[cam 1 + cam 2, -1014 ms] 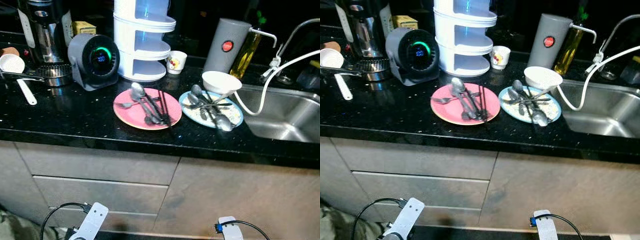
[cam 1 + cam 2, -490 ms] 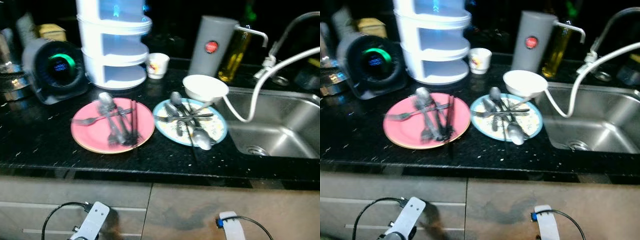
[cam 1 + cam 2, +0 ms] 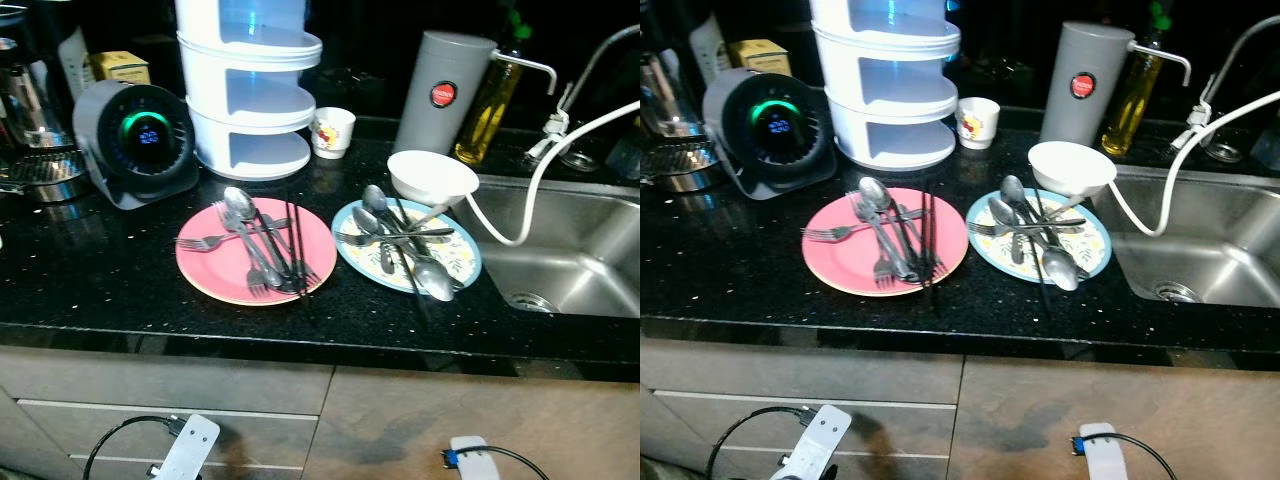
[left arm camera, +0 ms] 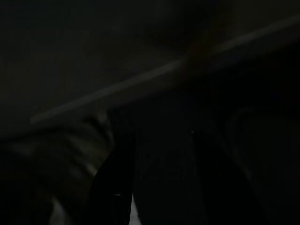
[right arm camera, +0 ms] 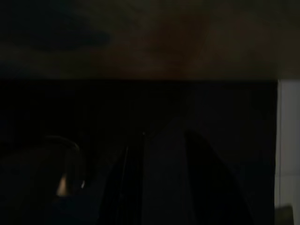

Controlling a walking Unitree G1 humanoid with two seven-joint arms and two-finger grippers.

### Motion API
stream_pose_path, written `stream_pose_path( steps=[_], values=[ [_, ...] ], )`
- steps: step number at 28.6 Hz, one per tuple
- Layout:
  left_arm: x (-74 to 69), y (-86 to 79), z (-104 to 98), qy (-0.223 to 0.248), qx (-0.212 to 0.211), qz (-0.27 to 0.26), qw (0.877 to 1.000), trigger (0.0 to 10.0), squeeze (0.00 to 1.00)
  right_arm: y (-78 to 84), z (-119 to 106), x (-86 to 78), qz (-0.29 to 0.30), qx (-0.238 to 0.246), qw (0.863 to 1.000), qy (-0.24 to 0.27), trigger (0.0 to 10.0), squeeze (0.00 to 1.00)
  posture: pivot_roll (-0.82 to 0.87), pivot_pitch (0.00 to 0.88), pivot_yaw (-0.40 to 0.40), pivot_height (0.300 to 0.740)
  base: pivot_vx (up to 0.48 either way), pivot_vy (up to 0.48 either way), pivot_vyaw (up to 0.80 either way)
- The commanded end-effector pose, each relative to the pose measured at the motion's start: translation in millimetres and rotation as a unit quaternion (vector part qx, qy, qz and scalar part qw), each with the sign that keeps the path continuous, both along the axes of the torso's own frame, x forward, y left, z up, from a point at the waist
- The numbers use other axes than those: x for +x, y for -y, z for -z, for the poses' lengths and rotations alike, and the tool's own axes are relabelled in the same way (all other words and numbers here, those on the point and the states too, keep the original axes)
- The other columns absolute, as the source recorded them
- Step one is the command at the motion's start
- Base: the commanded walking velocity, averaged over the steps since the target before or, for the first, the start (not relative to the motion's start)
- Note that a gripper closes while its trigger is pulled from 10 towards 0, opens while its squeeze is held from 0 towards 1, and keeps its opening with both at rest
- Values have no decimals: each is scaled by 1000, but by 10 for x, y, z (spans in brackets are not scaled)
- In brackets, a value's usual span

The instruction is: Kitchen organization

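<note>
On the bench (image 3: 90, 270), pink plate (image 3: 215, 270) and blue plate (image 3: 455, 262) at 3 o'clock hold unsorted cutlery (image 3: 262, 240); both arms hang low, their fingers too dark to tell.

Pink plate (image 3: 212, 268), blue-rimmed, perhaps floral plate (image 3: 462, 265), black counter (image 3: 90, 260).

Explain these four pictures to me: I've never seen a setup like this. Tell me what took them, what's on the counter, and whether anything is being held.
A walking humanoid robot took them. The two bright pictures come from the twin cameras in its head, looking down at a black counter. The two dark ones come from cameras on its wrists, whose arms hang low in shade; the left gripper and right gripper are barely visible, holding nothing I can make out.

On the counter: a pink plate with forks, spoons and chopsticks, a patterned plate with more cutlery, a white bowl, a small cup, a white tiered rack, and a steel sink.
</note>
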State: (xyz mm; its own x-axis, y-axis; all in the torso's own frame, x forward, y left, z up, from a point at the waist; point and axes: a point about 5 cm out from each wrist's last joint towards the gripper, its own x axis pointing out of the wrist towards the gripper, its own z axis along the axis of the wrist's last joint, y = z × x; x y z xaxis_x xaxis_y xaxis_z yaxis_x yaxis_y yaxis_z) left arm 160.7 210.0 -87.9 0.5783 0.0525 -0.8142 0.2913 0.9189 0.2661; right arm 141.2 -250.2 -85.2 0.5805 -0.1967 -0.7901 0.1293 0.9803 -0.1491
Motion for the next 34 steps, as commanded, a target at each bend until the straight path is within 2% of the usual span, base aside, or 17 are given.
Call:
stream_pose_path(
  steps=[1, 3, 5, 6, 8, 12, 16, 18, 19, 21, 22, 23, 25, 28, 30, 32, 34],
  values=[
    [-72, -54, 18, -7, 5, -7, 1000, 10000, 0, 136, -30, -47, 56, -9, 998, 16, 10000, 0, 23, 18, -65, 740, 0, 0, 0],
    [-241, -122, 62, -21, -3, -24, 999, 10000, 0, 428, -105, -179, 179, -34, 982, 50, 10000, 0, 16, 30, -52, 740, 0, 0, 0],
    [-299, -148, 73, -22, -4, -30, 999, 10000, 0, 594, -179, -212, 236, -54, 967, 75, 10000, 0, 12, 33, -47, 740, 0, 0, 0],
    [-299, -148, 73, -22, -4, -30, 999, 10000, 0, 594, -179, -212, 236, -54, 967, 75, 10000, 0, 12, 33, -47, 740, 0, 0, 0],
    [-338, -194, 68, -17, 0, -29, 999, 10000, 0, 928, -408, -176, 301, -112, 938, 134, 10000, 0, 2, 38, -36, 740, 0, 0, 0],
    [-258, -234, 18, 2, 7, 2, 1000, 10000, 0, 1165, -681, -26, 316, -166, 913, 197, 10000, 0, 1, 41, -32, 740, 0, 0, 0],
    [-131, -248, -56, 25, -13, 35, 999, 10000, 0, 1177, -804, 144, 305, -167, 907, 237, 10000, 0, 2, 42, -31, 740, 0, 0, 0],
    [-49, -284, -104, 39, -12, 40, 998, 10000, 0, 936, -687, 283, 244, -137, 934, 221, 10000, 0, 17, 42, -28, 740, 0, 0, 0],
    [-49, -284, -104, 39, -12, 40, 998, 10000, 0, 936, -687, 283, 244, -137, 934, 221, 10000, 0, 17, 42, -28, 740, 0, 0, 0],
    [-2, -299, -113, 40, 7, 27, 999, 10000, 0, 554, -452, 315, 164, -99, 966, 173, 10000, 0, 18, 38, -28, 740, 0, 0, 0],
    [10, -295, -113, 41, 12, 23, 999, 10000, 0, 433, -385, 308, 136, -91, 974, 158, 10000, 0, 18, 38, -28, 740, 0, 0, 0],
    [10, -295, -113, 41, 12, 23, 999, 10000, 0, 433, -385, 308, 136, -91, 974, 158, 10000, 0, 18, 38, -28, 740, 0, 0, 0],
    [50, -245, -114, 48, 14, 19, 999, 10000, 0, 124, -205, 239, 48, -68, 991, 106, 10000, 0, 9, 37, -29, 740, 0, -381, 0],
    [112, -168, -130, 61, 6, 22, 998, 10000, 4, -164, -30, 86, -56, -49, 996, 41, 10000, 0, 11, 36, -30, 740, 0, -480, 0],
    [112, -168, -130, 61, 6, 22, 998, 10000, 4, -164, -30, 86, -56, -49, 996, 41, 10000, 0, 11, 36, -30, 740, 0, -480, 0],
    [156, -116, -150, 75, -5, 28, 997, 10000, 0, -259, 87, -116, -109, -44, 993, -19, 10000, 0, 19, 36, -32, 740, 0, -480, 0],
    [156, -116, -150, 75, -5, 28, 997, 10000, 0, -259, 87, -116, -109, -44, 993, -19, 10000, 0, 19, 36, -32, 740, 0, -480, 0]
  ],
)
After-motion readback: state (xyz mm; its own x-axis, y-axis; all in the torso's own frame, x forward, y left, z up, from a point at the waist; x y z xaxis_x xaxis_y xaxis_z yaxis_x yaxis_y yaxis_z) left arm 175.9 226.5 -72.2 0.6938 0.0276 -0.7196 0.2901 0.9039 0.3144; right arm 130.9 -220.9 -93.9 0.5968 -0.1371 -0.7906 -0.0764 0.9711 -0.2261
